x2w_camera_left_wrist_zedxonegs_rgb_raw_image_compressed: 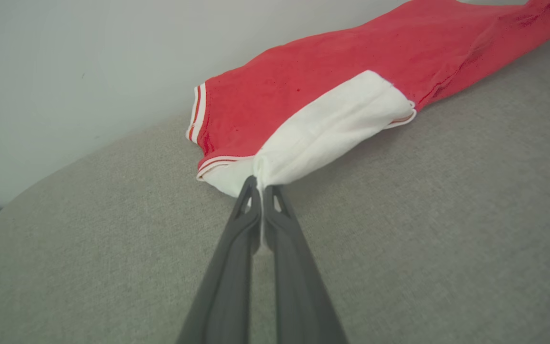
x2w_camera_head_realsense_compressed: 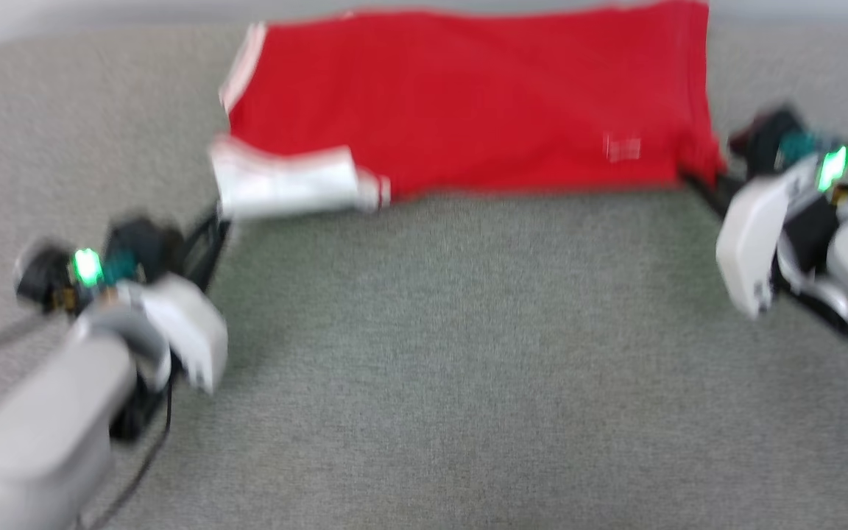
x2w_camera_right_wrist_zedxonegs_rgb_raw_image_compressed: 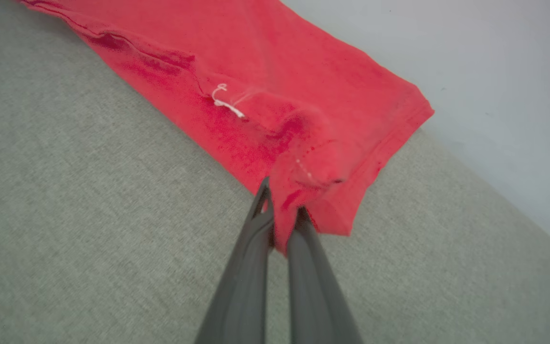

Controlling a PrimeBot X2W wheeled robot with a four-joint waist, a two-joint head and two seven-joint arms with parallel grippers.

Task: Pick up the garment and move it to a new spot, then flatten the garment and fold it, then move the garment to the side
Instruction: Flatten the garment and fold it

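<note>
The red garment (x2w_camera_head_realsense_compressed: 468, 96) is held up between my grippers over the far part of the grey surface, plain red side up, its print hidden. Its white sleeve (x2w_camera_head_realsense_compressed: 284, 184) sticks out at the near left corner. My left gripper (x2w_camera_head_realsense_compressed: 221, 217) is shut on that sleeve's edge; in the left wrist view the garment (x2w_camera_left_wrist_zedxonegs_rgb_raw_image_compressed: 303, 86) stretches away from the left gripper (x2w_camera_left_wrist_zedxonegs_rgb_raw_image_compressed: 260, 184), whose pinch gathers the white cloth. My right gripper (x2w_camera_head_realsense_compressed: 693, 180) is shut on the red hem corner at the near right; the right wrist view shows the garment (x2w_camera_right_wrist_zedxonegs_rgb_raw_image_compressed: 265, 81) bunched between the closed right gripper (x2w_camera_right_wrist_zedxonegs_rgb_raw_image_compressed: 282, 217).
A grey fabric surface (x2w_camera_head_realsense_compressed: 453, 353) spreads in front of the garment toward me. A pale wall (x2w_camera_left_wrist_zedxonegs_rgb_raw_image_compressed: 65, 71) rises just behind the garment's far edge. A small white label (x2w_camera_head_realsense_compressed: 621, 147) shows on the red cloth near the right end.
</note>
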